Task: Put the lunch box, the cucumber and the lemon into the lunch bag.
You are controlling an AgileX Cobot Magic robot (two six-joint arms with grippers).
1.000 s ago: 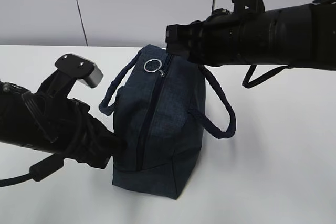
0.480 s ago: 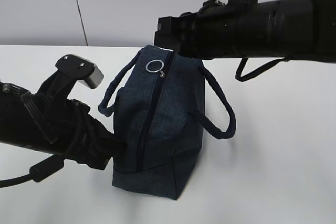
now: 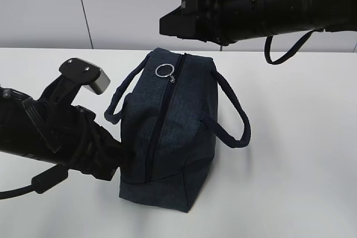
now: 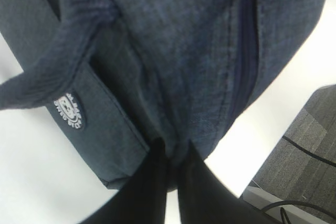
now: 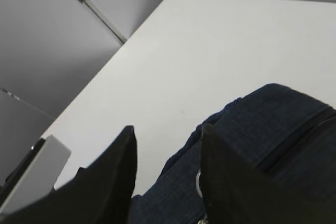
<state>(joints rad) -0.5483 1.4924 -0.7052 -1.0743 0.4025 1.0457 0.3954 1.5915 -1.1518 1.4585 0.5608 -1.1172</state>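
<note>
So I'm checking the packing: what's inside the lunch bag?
Nothing inside shows. The lunch bag stands on the table with its zipper closed along the visible length, ring pull at the top. Lunch box, cucumber and lemon appear in no view; the fabric hides any contents.

This looks like a lab or test room, not a home. A plain white counter fills most of the exterior view, bare and unmarked. Behind it, across the top of the frame, runs a pale grey panelled wall with a thin dark seam at the upper left. In the left wrist view, at the lower right, grey carpet tiles cover the floor with a black cable lying on them. Two black robot arms reach over the counter from the left and upper right of the exterior frame.
</note>
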